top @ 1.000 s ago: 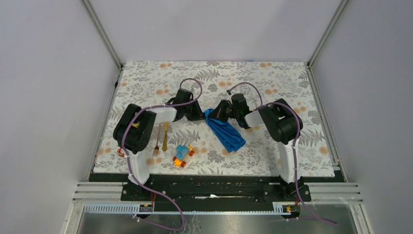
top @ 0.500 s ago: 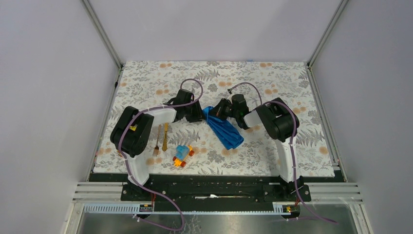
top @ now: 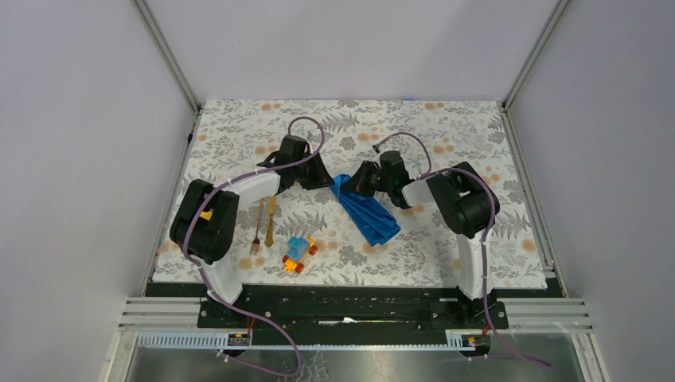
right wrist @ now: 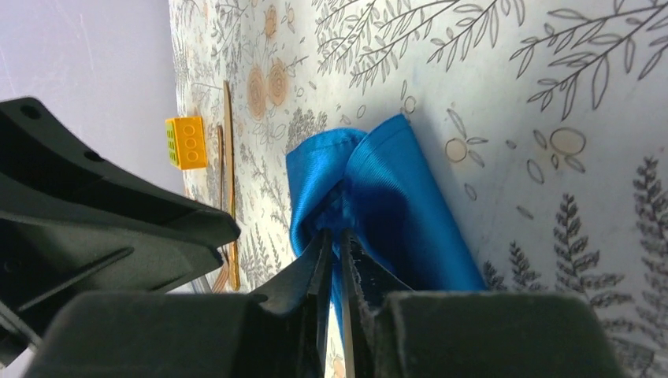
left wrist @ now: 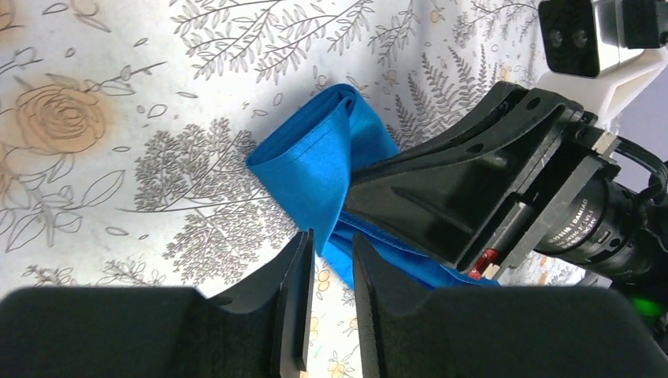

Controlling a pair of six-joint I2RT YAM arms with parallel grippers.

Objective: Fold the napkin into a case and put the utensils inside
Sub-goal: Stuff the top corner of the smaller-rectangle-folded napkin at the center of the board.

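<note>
We see the bunched napkin (top: 368,212) lying in the middle of the surface (top: 454,131), with our right fingers (right wrist: 313,276) pinching its folded end and our left fingers (left wrist: 295,299) slightly parted, empty, at its edge.

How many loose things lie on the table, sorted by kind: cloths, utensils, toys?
Cloths: 1, the napkin
Utensils: 2, the fork and the knife
Toys: 3, the toy car, the yellow block and one more hidden under the left arm
Total: 6
</note>
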